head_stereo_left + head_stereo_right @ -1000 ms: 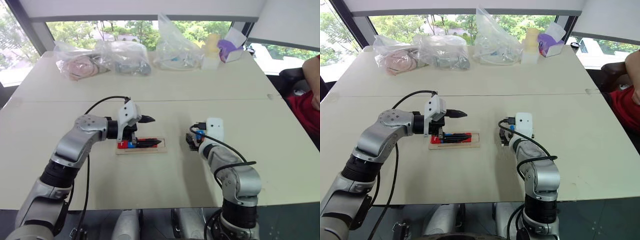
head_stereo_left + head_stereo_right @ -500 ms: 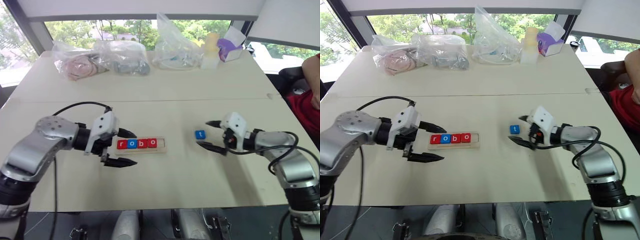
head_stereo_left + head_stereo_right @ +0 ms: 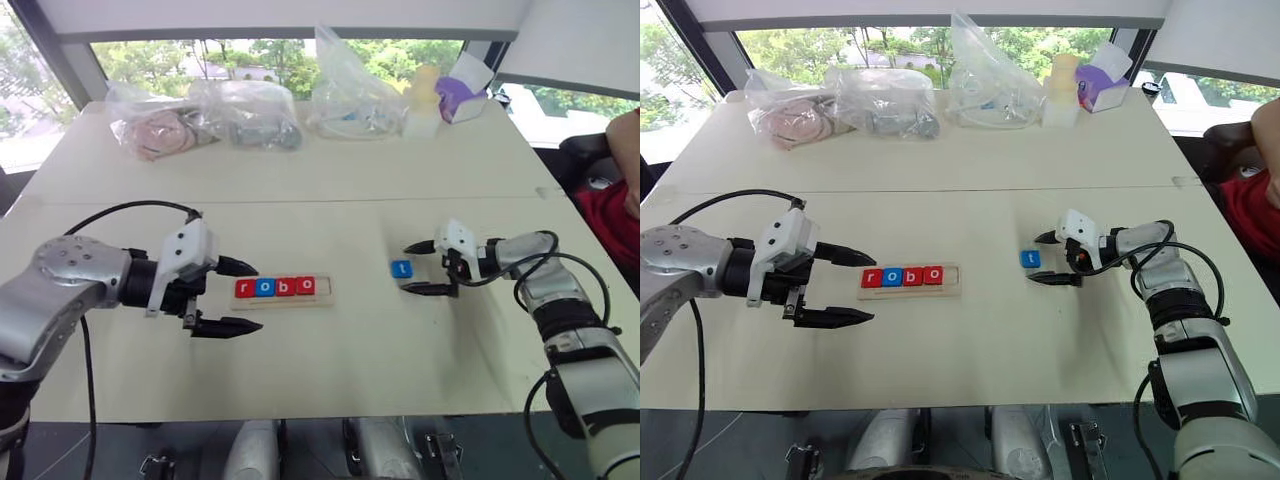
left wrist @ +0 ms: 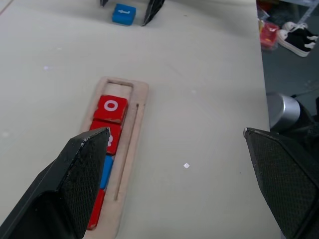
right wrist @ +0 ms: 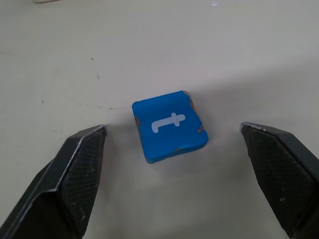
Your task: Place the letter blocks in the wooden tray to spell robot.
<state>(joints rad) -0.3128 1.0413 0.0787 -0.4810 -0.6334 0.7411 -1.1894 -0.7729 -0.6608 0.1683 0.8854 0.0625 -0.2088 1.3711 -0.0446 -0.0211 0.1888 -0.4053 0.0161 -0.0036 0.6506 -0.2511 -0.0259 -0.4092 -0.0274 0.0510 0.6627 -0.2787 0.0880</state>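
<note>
Backing off from the wooden tray [image 3: 283,299], the left claw [image 3: 236,297] is hanging empty, fingers spread, leaving r, o, b, o seated. The right claw [image 3: 1050,259] is now straddling the blue t block [image 3: 1031,258], fingers apart, not gripping. Only the end slot is waiting. Plastic bags [image 3: 255,115] are crowding the pale counter [image 3: 330,380] by the windows.

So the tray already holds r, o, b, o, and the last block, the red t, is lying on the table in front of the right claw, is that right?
Not quite: the t block is blue, not red, as the right wrist view shows. The rest holds: the wooden tray has r, o, b, o, and the t lies on the table before the open right claw.
</note>
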